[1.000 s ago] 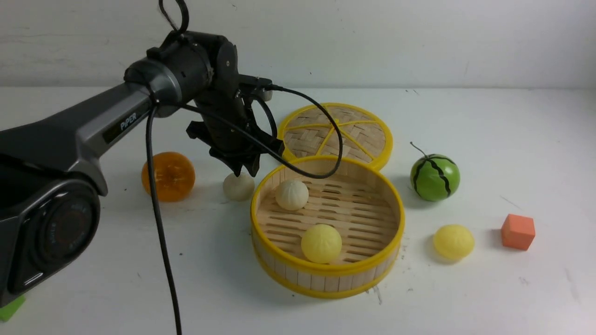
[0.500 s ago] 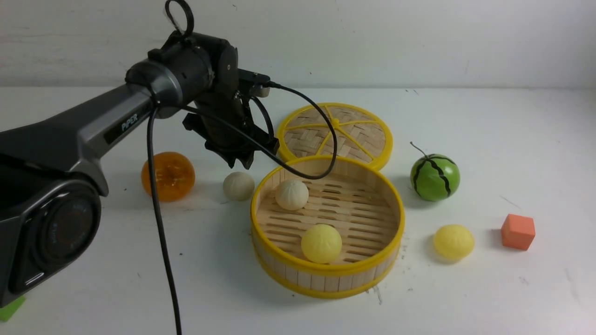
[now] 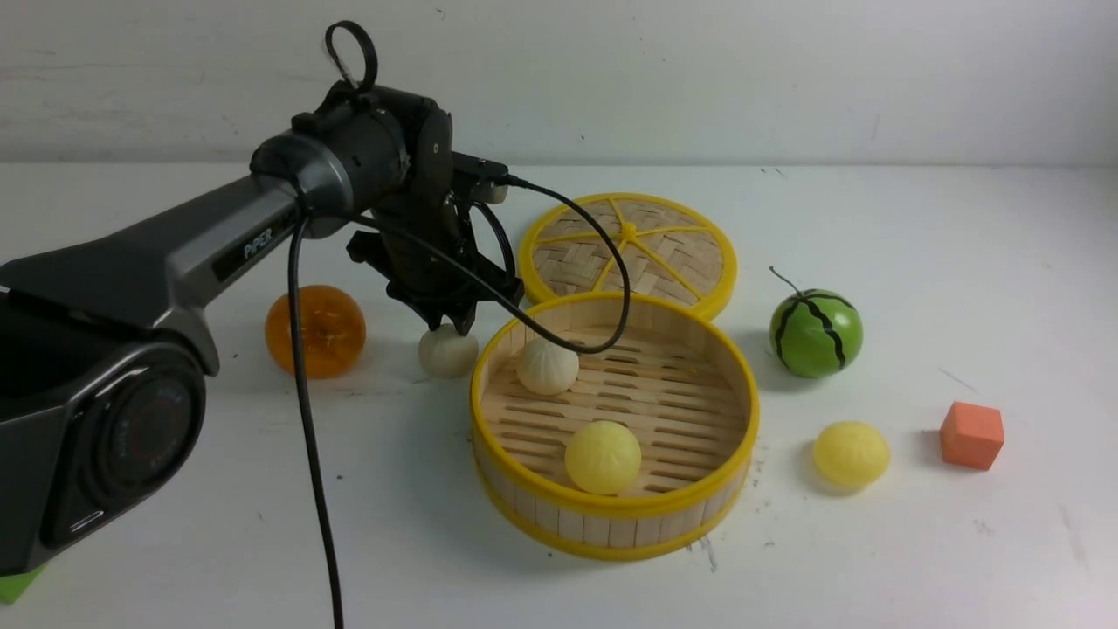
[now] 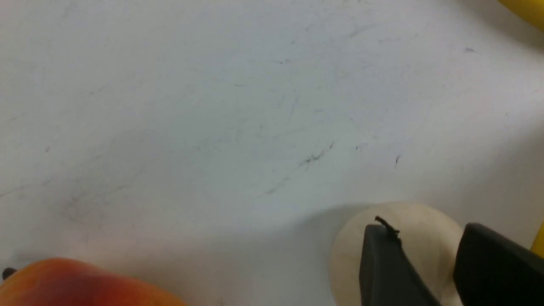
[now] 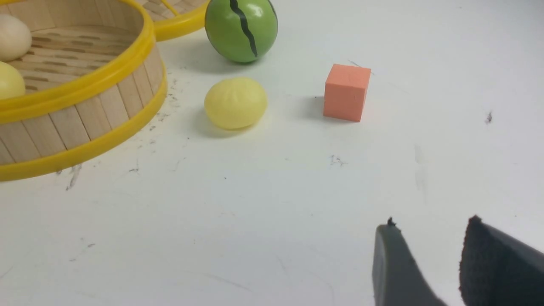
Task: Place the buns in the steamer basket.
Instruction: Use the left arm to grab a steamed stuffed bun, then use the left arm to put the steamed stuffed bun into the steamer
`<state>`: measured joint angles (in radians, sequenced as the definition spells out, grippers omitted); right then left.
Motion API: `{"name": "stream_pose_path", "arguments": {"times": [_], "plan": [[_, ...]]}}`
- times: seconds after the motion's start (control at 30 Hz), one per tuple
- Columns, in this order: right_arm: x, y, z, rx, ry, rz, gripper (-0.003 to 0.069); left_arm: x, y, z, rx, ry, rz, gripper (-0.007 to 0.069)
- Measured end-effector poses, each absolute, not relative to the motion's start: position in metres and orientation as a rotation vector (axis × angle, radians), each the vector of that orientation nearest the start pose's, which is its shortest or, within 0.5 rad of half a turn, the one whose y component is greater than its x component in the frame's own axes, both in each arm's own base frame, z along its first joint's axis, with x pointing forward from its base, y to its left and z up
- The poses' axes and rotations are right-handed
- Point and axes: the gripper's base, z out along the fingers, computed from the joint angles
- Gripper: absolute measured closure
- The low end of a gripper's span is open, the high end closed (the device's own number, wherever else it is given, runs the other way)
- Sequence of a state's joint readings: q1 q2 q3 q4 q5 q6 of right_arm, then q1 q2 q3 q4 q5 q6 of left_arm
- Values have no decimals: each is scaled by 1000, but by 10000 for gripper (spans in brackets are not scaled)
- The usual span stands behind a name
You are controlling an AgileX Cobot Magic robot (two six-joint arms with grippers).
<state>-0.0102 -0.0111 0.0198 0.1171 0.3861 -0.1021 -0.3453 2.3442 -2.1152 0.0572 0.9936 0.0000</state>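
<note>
The left tool (image 3: 452, 325) is covering the top of a cream bun (image 3: 444, 356), while the left wrist view's edge is cutting off that bun and the orange (image 4: 85, 284).

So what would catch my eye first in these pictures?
The big black arm reaching in from the left, its left gripper hanging right over a cream bun. Then the yellow-rimmed steamer basket in the middle, holding a white bun and a yellow bun, with a striped watermelon ball to its right.

Bright diffuse light; soft shadows around steamer basket (image 3: 603, 527); closeups blurry.
</note>
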Motion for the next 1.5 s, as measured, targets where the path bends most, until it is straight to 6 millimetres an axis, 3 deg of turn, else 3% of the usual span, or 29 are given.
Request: {"name": "stream_pose_path", "arguments": {"times": [0.47, 0.67, 0.8, 0.9, 1.0, 1.13, 1.17, 1.2, 1.27, 1.33, 1.5], "plan": [[52, 3, 173, -15, 1876, 39, 418, 484, -169, 200, 442, 2699, -30, 405], [52, 3, 173, -15, 1876, 39, 418, 481, -168, 199, 435, 2728, -24, 604], [52, 3, 173, -15, 1876, 39, 418, 480, -168, 200, 436, 2736, -22, 638], [52, 3, 173, -15, 1876, 38, 418, 476, -167, 216, 433, 2725, -25, 638], [52, 3, 173, -15, 1876, 38, 418, 463, -170, 252, 444, 2675, -35, 638], [52, 3, 173, -15, 1876, 39, 418, 435, -192, 303, 511, 2582, -91, 638], [52, 3, 173, -15, 1876, 39, 418, 432, -193, 307, 518, 2576, -96, 638], [52, 3, 173, -14, 1876, 39, 418, 421, -207, 315, 576, 2558, -128, 638], [52, 3, 173, -14, 1876, 39, 418, 409, -229, 317, 654, 2541, -163, 638], [52, 3, 173, -14, 1876, 39, 418, 400, -253, 308, 736, 2537, -193, 638], [52, 3, 173, -14, 1876, 39, 418, 399, -287, 279, 809, 2500, -212, 638]]}}
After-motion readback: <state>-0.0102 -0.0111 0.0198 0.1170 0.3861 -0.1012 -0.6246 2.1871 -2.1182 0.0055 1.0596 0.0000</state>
